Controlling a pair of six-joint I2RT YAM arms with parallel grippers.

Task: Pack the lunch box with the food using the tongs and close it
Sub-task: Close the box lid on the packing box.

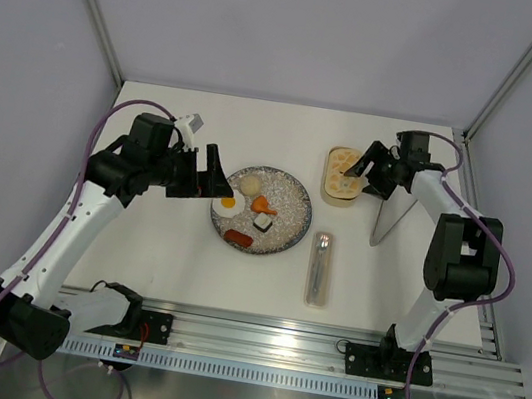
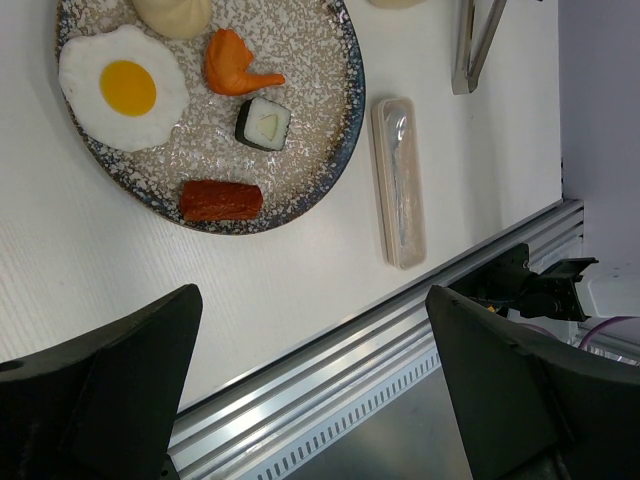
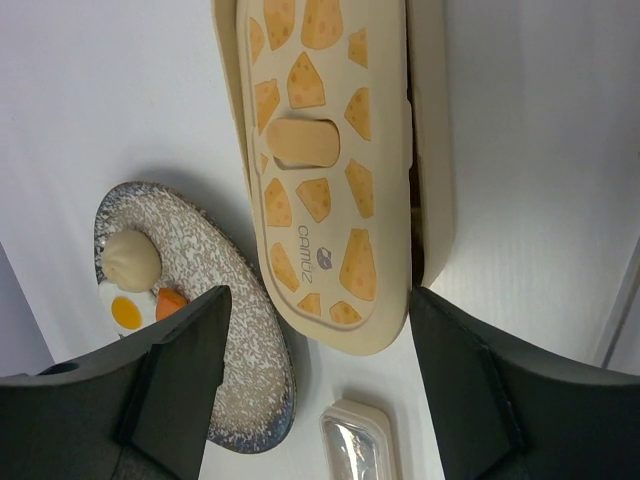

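Observation:
The cream lunch box (image 1: 340, 193) stands right of the plate. Its cheese-patterned lid (image 3: 320, 160) lies askew on it, so the tub's rim (image 3: 432, 150) shows along one side. My right gripper (image 3: 315, 370) is open over the lid's near end, fingers either side of it (image 1: 360, 170). Food sits on the speckled plate (image 2: 320, 150): fried egg (image 2: 122, 88), bun (image 2: 172, 12), orange piece (image 2: 235, 65), sushi roll (image 2: 264, 123), sausage (image 2: 221, 199). The tongs (image 1: 376, 227) lie right of the box. My left gripper (image 2: 310, 380) is open and empty, beside the plate's left rim (image 1: 216, 184).
A clear narrow cutlery case (image 1: 320, 267) lies in front of the lunch box, between plate and tongs. The aluminium rail (image 2: 330, 380) runs along the table's near edge. Enclosure walls stand at the back and both sides.

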